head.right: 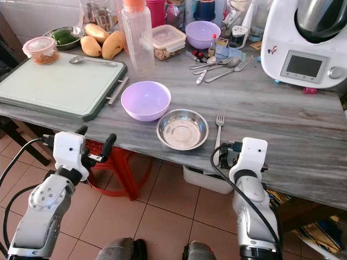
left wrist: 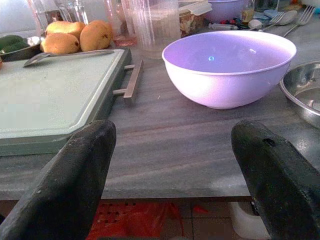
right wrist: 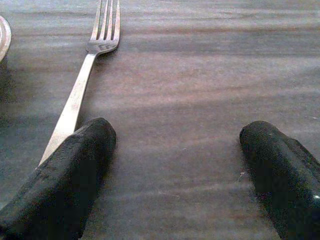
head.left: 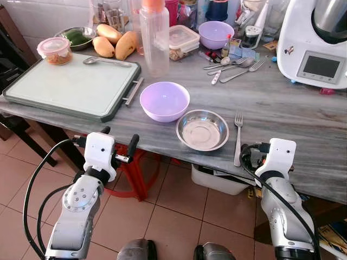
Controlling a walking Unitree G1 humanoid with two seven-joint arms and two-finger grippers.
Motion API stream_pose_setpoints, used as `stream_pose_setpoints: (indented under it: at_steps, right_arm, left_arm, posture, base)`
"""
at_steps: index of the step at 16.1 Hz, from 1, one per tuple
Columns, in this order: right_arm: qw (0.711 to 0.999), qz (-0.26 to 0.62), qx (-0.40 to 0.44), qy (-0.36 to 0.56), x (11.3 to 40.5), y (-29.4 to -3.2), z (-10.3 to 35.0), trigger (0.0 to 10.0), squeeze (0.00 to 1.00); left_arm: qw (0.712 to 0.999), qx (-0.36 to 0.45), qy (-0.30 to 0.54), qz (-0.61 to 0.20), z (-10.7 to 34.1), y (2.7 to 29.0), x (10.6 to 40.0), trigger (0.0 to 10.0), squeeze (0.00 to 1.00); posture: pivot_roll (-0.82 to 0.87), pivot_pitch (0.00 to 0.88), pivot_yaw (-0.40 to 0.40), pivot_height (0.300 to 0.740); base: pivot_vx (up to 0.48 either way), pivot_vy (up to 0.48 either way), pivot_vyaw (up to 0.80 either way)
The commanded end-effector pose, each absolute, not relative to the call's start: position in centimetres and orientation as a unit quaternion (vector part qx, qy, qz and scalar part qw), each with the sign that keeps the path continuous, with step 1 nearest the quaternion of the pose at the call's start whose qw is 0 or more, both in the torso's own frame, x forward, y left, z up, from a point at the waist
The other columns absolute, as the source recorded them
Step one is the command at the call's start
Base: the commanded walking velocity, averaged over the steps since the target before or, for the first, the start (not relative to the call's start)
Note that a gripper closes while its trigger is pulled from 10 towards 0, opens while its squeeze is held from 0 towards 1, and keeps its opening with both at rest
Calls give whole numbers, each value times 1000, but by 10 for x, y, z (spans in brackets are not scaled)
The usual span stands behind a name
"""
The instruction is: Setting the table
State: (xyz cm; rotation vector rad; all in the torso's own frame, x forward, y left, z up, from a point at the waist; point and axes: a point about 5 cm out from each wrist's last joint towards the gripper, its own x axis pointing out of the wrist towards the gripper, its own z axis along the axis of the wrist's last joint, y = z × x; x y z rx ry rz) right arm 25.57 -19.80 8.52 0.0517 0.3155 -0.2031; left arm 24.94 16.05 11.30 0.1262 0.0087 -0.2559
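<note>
You're standing at the grey table, both arms raised to its near edge. Your left gripper hovers just off the edge, in front of the purple bowl; fingers spread wide, nothing held. In the left wrist view the bowl sits straight ahead, w/ the green tray to one side and the rim of the steel bowl to the other.

Your right gripper is over the table edge, low above the top, fingers wide apart and empty. The fork lies flat just beside the steel bowl, tines pointing away from you; its handle end runs under or right next to one right finger. Can't tell if they touch.

Purple bowl and steel bowl sit side by side, nearly touching, near the front edge. A spoon lies on the tray's far side. Further back: clear bottle w/ orange cap, mangoes, small lidded tub, a 2nd purple bowl, loose cutlery. White kitchen machine at far right.
</note>
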Motion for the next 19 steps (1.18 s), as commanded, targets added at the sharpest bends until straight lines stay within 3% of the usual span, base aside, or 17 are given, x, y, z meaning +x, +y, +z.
stream_pose_setpoints:
  at_steps: [1, 19]
  right_arm:
    - [978, -78, 41, 190, 252, -189, 74, 10000, 992]
    - [980, -19, 47, 192, 266, -172, 75, 10000, 992]
  left_arm:
    - [989, 68, 6, -129, 114, 161, 249, 10000, 0]
    - [990, 71, 9, -125, 114, 162, 251, 10000, 0]
  posture:
    - [59, 77, 34, 740]
    - [65, 70, 33, 740]
  base:
    - [0, 0, 0]
    - [0, 0, 0]
